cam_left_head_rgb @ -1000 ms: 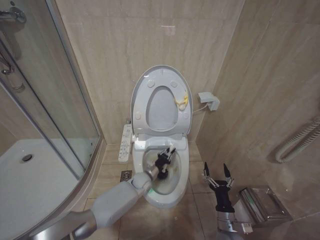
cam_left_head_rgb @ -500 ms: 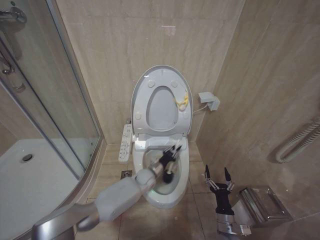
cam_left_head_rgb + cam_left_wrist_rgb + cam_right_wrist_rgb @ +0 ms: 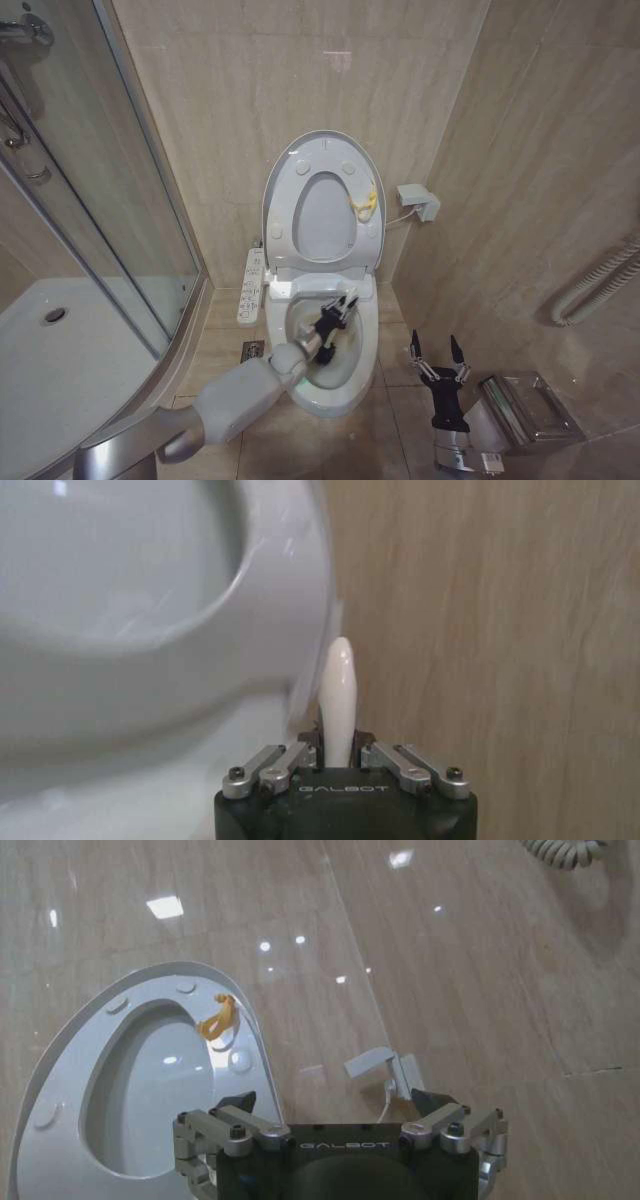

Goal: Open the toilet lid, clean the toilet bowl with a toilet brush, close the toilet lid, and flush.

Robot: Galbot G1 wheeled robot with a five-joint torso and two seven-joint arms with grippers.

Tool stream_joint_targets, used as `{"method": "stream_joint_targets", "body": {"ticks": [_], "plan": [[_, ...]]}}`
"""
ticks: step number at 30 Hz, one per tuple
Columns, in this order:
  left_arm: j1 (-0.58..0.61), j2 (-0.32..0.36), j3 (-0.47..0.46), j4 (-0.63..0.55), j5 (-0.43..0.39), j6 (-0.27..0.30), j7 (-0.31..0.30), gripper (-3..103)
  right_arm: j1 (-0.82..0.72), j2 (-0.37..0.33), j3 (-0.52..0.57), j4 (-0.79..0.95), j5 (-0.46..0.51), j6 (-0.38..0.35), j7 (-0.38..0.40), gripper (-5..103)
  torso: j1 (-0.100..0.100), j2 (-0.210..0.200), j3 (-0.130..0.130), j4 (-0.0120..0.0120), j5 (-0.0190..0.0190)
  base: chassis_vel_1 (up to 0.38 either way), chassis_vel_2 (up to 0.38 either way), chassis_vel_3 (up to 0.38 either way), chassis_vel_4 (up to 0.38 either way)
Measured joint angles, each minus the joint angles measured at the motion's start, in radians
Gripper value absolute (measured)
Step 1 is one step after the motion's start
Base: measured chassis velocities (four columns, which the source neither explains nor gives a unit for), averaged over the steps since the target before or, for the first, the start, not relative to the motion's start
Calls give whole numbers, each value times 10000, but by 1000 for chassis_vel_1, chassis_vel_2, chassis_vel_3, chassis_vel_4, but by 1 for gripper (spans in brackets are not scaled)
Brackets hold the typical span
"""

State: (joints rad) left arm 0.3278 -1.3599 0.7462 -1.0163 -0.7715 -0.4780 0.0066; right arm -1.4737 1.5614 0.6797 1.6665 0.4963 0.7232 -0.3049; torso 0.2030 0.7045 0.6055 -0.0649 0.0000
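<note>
The toilet lid (image 3: 300,165) stands raised against the back wall, with the ring seat (image 3: 322,215) up in front of it; the lid (image 3: 60,1080) also shows in the right wrist view. My left arm reaches from the lower left into the white toilet bowl (image 3: 362,345). There my left gripper (image 3: 333,322) is shut on the toilet brush, whose slim white handle (image 3: 338,694) sticks out between the fingers beside the bowl's rim (image 3: 200,652). The dark bristle head is down in the bowl. My right gripper (image 3: 437,355) hangs open and empty to the right of the bowl.
A glass shower screen (image 3: 110,200) and white shower tray (image 3: 60,360) fill the left. A control panel (image 3: 252,285) and floor drain (image 3: 252,350) sit left of the bowl. A wall socket (image 3: 418,202), a hose (image 3: 590,285) and a metal bin (image 3: 520,410) are on the right.
My left gripper, holding the brush, swept toward the right side of the bowl and has come back a little to the left. The right gripper dropped slightly and then stayed put.
</note>
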Motion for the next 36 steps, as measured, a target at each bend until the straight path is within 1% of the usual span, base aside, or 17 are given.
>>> {"method": "stream_joint_targets", "body": {"ticks": [3,4,6,8,12,13,15,16,17,18,19,22,27,29,31,34,36], "plan": [[-331,-498,-224,759,10,-392,3,19,-34,75,-19,8,-21,31,-13,100,0,0,0,-1,2,0,0,0,0],[-331,-498,-224,759,10,-392,3,19,-34,75,-19,8,-21,31,-13,100,0,0,0,-1,2,0,0,0,0],[-238,-585,-361,1319,208,-590,94,19,-33,114,-74,10,-73,35,-21,100,0,0,0,3,1,0,0,0,0],[84,-371,-413,1510,366,-647,182,19,-21,98,-119,10,-117,35,-27,100,0,-1,1,19,1,0,0,0,0],[288,-267,-462,1348,383,-630,230,19,-14,75,-117,5,-152,34,-29,100,-1,0,1,21,1,0,0,0,0],[278,-306,-517,1215,365,-620,229,19,-13,74,-111,5,-159,33,-29,100,0,0,0,14,2,0,0,0,0],[248,-359,-557,1116,354,-616,227,19,-12,75,-106,6,-165,32,-28,100,-1,0,0,12,1,0,0,0,0],[160,-473,-622,959,332,-616,225,19,-11,79,-98,9,-168,32,-26,100,-1,0,0,5,0,0,0,0,0],[160,-473,-622,959,332,-616,225,19,-11,79,-98,9,-168,32,-26,100,-1,0,0,5,0,0,0,0,0],[13,-627,-736,836,315,-621,221,19,-14,90,-93,24,-176,32,-23,100,0,0,0,-1,-1,0,0,0,0],[-91,-743,-836,837,315,-620,217,19,-20,102,-91,43,-184,31,-23,100,-2,1,-2,-2,0,0,0,0,0],[-171,-883,-1007,1157,339,-619,254,19,-52,133,-93,77,-194,32,-23,100,-1,1,-1,0,0,0,0,0,0],[256,-598,-984,1543,394,-612,457,19,-102,116,-88,109,-200,52,-26,100,0,0,0,19,1,0,0,0,0],[292,-593,-990,1550,401,-598,476,19,-107,107,-83,119,-200,54,-26,100,-1,0,0,20,1,0,0,0,0],[202,-730,-1099,1448,372,-551,470,19,-117,97,-76,149,-200,55,-24,100,-1,0,0,17,1,0,0,0,0],[-105,-1021,-1250,1054,163,-493,419,19,-132,131,-73,192,-211,56,-22,100,-2,1,-2,-2,0,0,0,0,0],[-153,-1077,-1285,1034,128,-488,416,19,-146,157,-81,209,-236,55,-21,100,-1,1,-2,-3,0,0,0,0,0]]}}
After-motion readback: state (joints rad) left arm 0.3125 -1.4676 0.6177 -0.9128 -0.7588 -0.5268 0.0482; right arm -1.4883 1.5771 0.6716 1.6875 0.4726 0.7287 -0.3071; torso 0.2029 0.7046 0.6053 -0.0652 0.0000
